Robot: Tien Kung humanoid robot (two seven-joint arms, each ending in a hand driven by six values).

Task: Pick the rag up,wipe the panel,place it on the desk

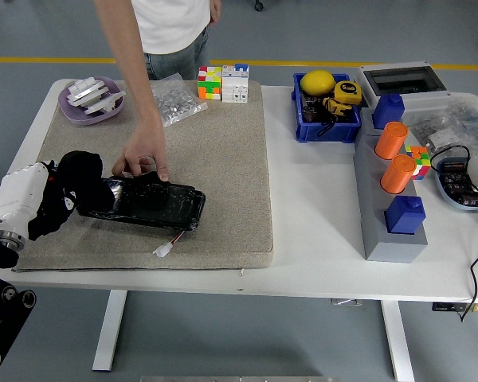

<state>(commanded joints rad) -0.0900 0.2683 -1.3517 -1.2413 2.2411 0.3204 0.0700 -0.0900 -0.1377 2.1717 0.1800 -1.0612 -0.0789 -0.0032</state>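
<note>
A black glossy panel (151, 205) lies on the beige mat (223, 167) at the table's left. A black rag (80, 173) is bunched at the panel's left end, and my left hand (64, 199) is shut on it, its white forearm coming in from the left edge. The rag hides most of the fingers. A person at the far side reaches down, and the person's hand (143, 153) presses on the panel's upper edge. A small white connector (162, 250) on a thin wire trails from the panel's lower side.
On the mat's far side stand a purple bowl (90, 102), a bag of small parts (175, 101), a colour cube (209, 83) and a white block (234, 83). To the right are a blue bin (327, 127), a grey stand (382, 235) with orange cylinders, and cables.
</note>
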